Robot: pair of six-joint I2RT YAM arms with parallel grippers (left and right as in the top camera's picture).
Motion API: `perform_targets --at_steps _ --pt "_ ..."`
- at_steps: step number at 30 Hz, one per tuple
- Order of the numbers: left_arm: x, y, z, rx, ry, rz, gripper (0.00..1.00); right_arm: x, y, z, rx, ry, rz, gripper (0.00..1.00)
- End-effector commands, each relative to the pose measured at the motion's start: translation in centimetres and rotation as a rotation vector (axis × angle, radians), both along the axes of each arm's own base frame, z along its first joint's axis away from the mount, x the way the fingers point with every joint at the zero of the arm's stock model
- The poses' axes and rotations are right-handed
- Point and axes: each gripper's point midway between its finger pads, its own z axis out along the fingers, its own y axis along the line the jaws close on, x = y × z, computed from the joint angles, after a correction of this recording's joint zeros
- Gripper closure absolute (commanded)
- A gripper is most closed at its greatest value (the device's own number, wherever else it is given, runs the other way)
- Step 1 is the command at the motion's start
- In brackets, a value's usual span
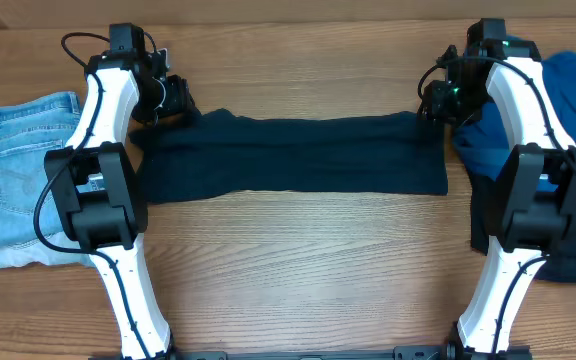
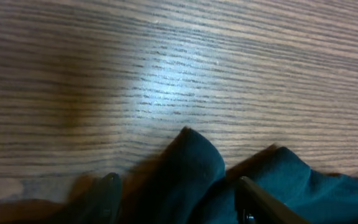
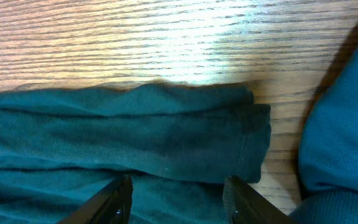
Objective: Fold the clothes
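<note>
The wooden table (image 1: 298, 270) carries a long dark teal garment (image 1: 298, 155) stretched flat across its far middle between the two arms, with a heap of blue clothes (image 1: 568, 90) at the right edge and folded light jeans (image 1: 23, 180) at the left. The right gripper (image 1: 434, 100) hovers at the garment's right hem, its fingers (image 3: 114, 199) spread apart over flat cloth. The left gripper (image 1: 175, 100) sits at the garment's left end with a bunched corner rising between its parted fingers (image 2: 260, 202), though the blurred wrist view does not settle whether they pinch it.
</note>
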Motion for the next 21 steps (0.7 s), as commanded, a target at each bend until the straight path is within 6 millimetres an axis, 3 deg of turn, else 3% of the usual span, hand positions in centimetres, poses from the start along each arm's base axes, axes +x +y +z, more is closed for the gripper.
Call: perform_targets --at_steps 1,5,6,10,13,16,21 --pt "-0.1 -0.7 -0.1 -0.014 0.006 -0.027 0.32 0.1 0.0 1.3 0.002 -0.031 0.003 0.49" --pt "-0.9 -1.3 -1.7 -0.031 0.057 -0.036 0.34 0.1 0.0 1.3 0.002 -0.031 0.003 0.49" --pt "-1.0 -1.9 -2.1 -0.046 0.066 -0.046 0.39 0.1 -0.1 1.3 0.001 -0.031 0.002 0.48" --pt "-0.7 -2.8 -1.8 -0.071 0.044 -0.087 0.77 0.1 -0.1 1.3 0.001 -0.03 0.002 0.49" --pt "-0.7 -2.8 -1.7 -0.076 0.041 -0.089 0.87 0.0 0.0 1.3 0.002 -0.027 0.002 0.48" --pt "-0.1 -3.8 0.4 -0.131 0.005 -0.121 0.96 0.0 0.0 1.3 0.002 -0.027 0.003 0.49" --pt "0.0 -3.9 6.4 -0.126 -0.044 -0.135 0.96 0.0 0.0 1.3 0.002 -0.027 0.003 0.48"
